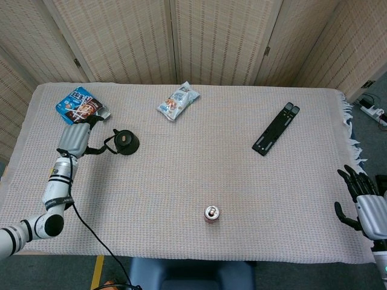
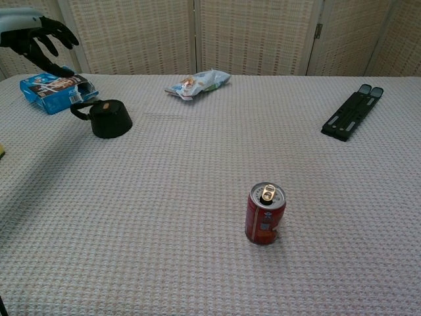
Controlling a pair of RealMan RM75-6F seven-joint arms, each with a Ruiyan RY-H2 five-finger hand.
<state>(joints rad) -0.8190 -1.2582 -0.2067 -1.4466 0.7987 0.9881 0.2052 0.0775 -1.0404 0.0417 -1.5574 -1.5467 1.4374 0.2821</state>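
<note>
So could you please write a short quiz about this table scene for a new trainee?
1. True or false: the left hand holds the black cup.
2. Which thing stands nearest the table's front edge? A) snack bag B) red can C) black stand
3. Which colour is the box beside the left hand?

Key: 1. False, the hand is lifted, open, apart from the cup. 2. B. 3. Blue.
</note>
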